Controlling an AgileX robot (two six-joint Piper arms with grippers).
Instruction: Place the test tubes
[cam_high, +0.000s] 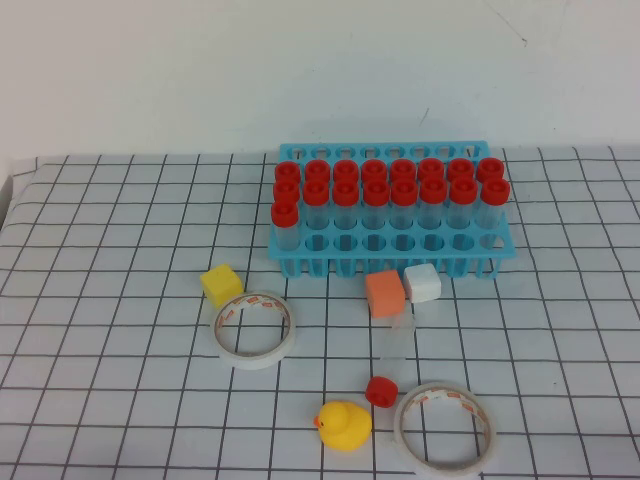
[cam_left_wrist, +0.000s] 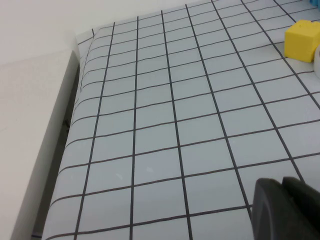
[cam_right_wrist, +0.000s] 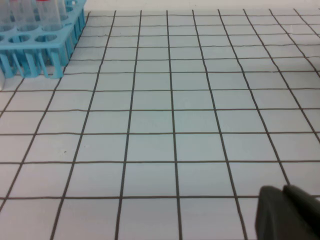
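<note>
A blue test tube rack (cam_high: 392, 252) stands at the back of the table with several red-capped tubes upright in its rear rows; its corner (cam_right_wrist: 35, 35) shows in the right wrist view. One clear tube (cam_high: 394, 350) with a red cap (cam_high: 381, 391) lies flat in front of the rack. Neither arm appears in the high view. My left gripper (cam_left_wrist: 282, 187) is shut and empty over bare gridded cloth near the table's left edge. My right gripper (cam_right_wrist: 284, 196) is shut and empty over bare cloth to the right of the rack.
A yellow cube (cam_high: 221, 284) (cam_left_wrist: 302, 40), an orange cube (cam_high: 384, 293) and a white cube (cam_high: 422, 283) sit before the rack. Two tape rolls (cam_high: 255, 327) (cam_high: 444, 427) and a yellow rubber duck (cam_high: 344, 425) lie nearer the front. The table's left edge (cam_left_wrist: 75, 115) drops off.
</note>
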